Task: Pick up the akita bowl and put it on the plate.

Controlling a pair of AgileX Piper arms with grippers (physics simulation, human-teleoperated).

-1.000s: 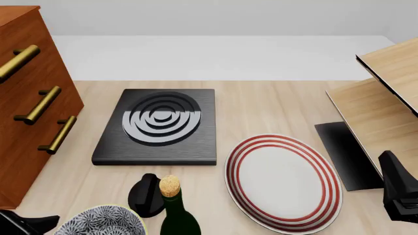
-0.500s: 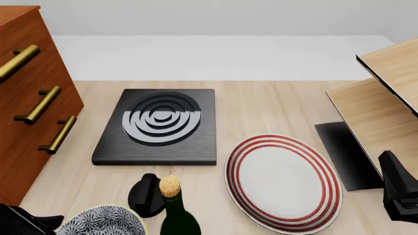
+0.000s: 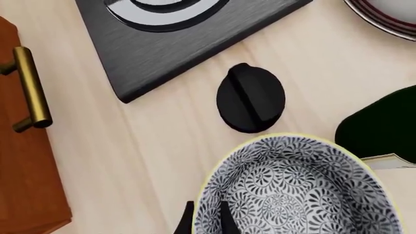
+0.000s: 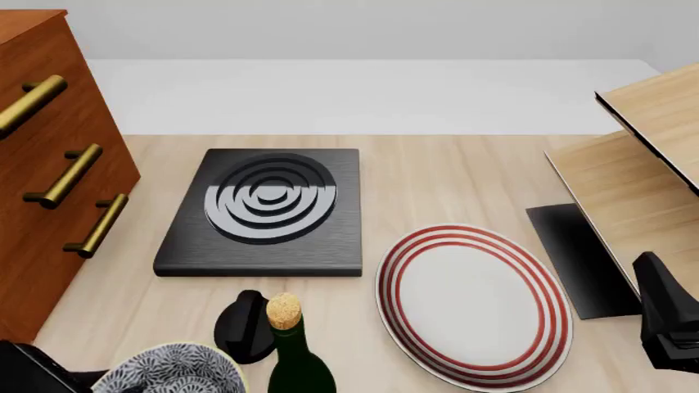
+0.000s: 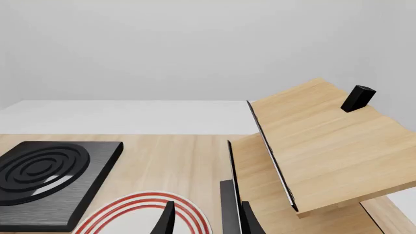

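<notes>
Fingertips (image 3: 187, 222) of the left gripper (image 3: 206, 219) poke in at the edge of the left wrist view, one outside the wall of the akita bowl (image 3: 295, 187) and one just inside, so they straddle the thin yellowish rim; spread with the wall between them, not obviously clamped yet, contact hard to call. That deep round bowl, white with dense blue-black swirls, sits on the pale wood table (image 4: 437, 172) at the near left, mostly cut off in the front view (image 4: 169, 372). Rim-straddle makes sense: too wide to span, so a wall pinch is the only hold. Crowded spot: a black round knob-like disc (image 3: 250, 97) just beyond the bowl, a dark green cork-stoppered bottle (image 4: 293, 352) just beside it on the plate side. I'd guess the bottle is the risk on the carry, needs a lift over or around. Large flat white plate with red rings (image 4: 475, 299) lies bare to the right, well apart from the bowl. Black square slab with grey rings (image 4: 268, 205) sits beyond, brown drawer cabinet with brass handles (image 4: 44, 164) on the left. Right gripper (image 5: 204, 219) hangs above the plate's near-right side by the tilted wooden shelf (image 5: 318, 146), fingers apart, holding nothing, parked out of the way.
</notes>
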